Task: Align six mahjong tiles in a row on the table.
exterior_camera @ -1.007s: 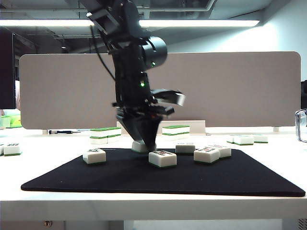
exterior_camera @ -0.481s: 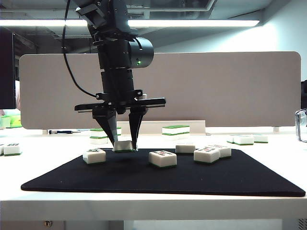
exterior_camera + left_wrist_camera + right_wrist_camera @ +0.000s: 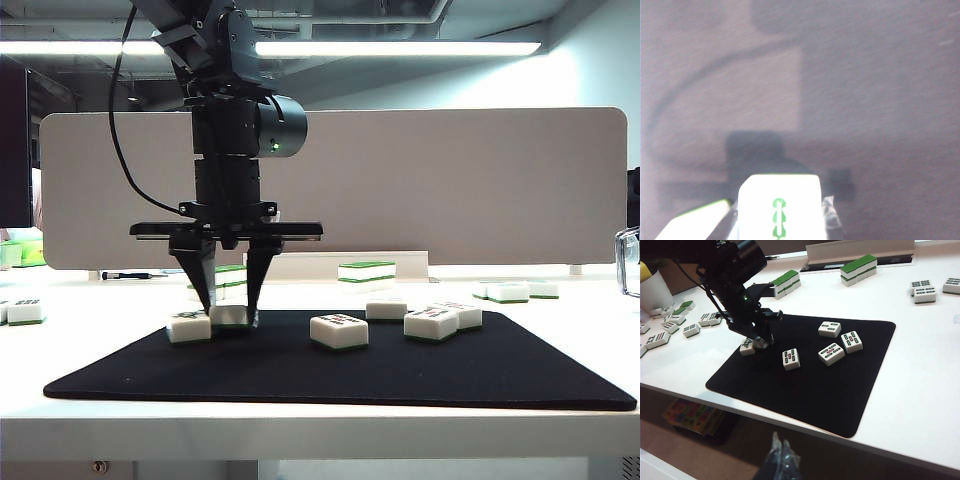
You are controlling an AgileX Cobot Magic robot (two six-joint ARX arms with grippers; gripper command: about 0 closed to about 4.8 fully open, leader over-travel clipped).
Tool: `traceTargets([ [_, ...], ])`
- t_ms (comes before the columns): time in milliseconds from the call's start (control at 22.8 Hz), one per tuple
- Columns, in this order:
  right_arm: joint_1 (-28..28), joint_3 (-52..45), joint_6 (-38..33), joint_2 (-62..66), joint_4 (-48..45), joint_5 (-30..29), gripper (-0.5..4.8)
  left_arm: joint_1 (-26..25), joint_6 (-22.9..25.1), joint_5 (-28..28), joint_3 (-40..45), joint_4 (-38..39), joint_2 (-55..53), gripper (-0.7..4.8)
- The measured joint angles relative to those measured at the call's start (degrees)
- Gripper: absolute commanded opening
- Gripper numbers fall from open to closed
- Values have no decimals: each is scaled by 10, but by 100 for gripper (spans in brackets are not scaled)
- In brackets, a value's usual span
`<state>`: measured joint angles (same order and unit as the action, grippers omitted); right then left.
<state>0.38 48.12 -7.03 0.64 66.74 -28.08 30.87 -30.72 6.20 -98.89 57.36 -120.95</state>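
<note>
Left claw (image 3: 228, 303) grasps a mahjong tile (image 3: 233, 317) (on the mat (image 3: 340, 375)); right claw (image 3: 778, 450) clenched.

The white table (image 3: 920, 365) carries a black mat (image 3: 805, 385). On the mat one tile (image 3: 189, 326) lies just beside the left gripper (image 3: 229, 303); four more tiles (image 3: 837, 342) lie farther from it, toward the mat's middle

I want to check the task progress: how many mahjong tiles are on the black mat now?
6. One in the left gripper, the held tile; one beside it; one central; three clustered on the right. None seems hidden.
</note>
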Motion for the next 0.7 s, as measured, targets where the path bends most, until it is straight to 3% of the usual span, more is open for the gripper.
traceTargets([
  [131,0,0,0,0,0,0,-1,0,0,4,0,8,0,95],
  [263,0,0,0,0,0,0,-1,0,-9,3,0,12,0,209],
  [525,0,0,0,0,0,0,-1,2,-22,-10,-18,30,-2,216],
  [700,0,0,0,0,0,0,-1,2,19,-11,-78,38,0,214],
])
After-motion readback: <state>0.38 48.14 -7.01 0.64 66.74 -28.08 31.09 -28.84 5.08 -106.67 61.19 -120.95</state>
